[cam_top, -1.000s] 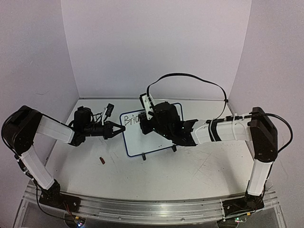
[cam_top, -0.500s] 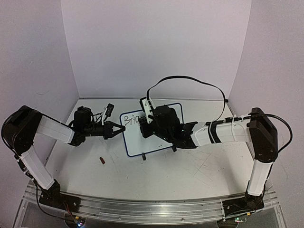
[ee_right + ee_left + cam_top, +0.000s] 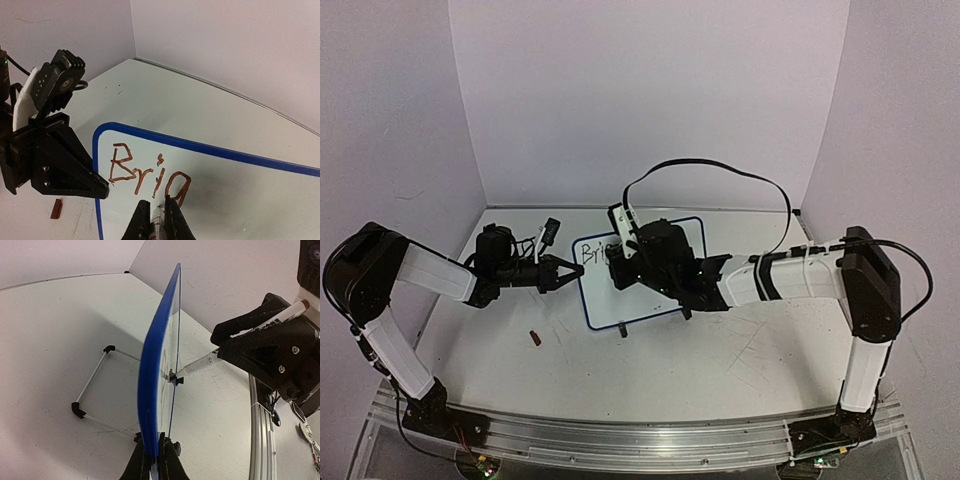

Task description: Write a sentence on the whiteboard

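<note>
Left tool point(image 3: 152, 462) is pressed together on the whiteboard point(image 3: 602, 296), pinching its blue left rim. I read that as bracing, so the board doesn't slide or tip under pen pressure. A small red cap point(image 3: 534, 338) lies on the surface point(image 3: 720, 360), near-left of the board and apart from it.

The board stands mid-surface, propped at a tilt on its wire stand point(image 3: 92, 385). The sentence point(image 3: 145, 172) reads only "Brig", reddish-brown in the right wrist view, at the board's upper left. Most of it isn't written yet.

Right tool point(image 3: 157, 206) is clamped on the marker point(image 3: 200, 363), reaching in from the right. The tip touches the board at the foot of the "g", and the low angle looks right for the next stroke.
</note>
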Controlling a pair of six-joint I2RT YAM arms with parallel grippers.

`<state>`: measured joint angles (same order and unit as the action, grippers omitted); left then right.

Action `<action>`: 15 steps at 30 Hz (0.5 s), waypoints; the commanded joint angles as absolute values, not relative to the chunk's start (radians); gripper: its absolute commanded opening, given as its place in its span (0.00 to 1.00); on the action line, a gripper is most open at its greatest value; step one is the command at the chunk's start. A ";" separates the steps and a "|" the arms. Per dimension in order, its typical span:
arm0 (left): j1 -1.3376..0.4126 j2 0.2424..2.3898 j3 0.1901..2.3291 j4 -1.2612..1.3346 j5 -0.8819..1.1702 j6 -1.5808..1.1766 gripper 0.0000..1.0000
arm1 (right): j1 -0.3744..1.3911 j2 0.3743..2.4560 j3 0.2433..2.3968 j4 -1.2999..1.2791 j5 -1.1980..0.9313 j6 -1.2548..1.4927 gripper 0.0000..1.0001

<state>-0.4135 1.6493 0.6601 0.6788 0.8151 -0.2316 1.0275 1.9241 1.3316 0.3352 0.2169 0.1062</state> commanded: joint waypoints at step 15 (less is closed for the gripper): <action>-0.410 1.622 0.687 0.655 0.776 -0.155 0.00 | 0.990 1.803 1.327 0.377 0.234 0.099 0.00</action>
<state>-0.4137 1.6485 0.6601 0.6788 0.8192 -0.2302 1.0013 1.7588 1.2701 0.3573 0.2379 0.1093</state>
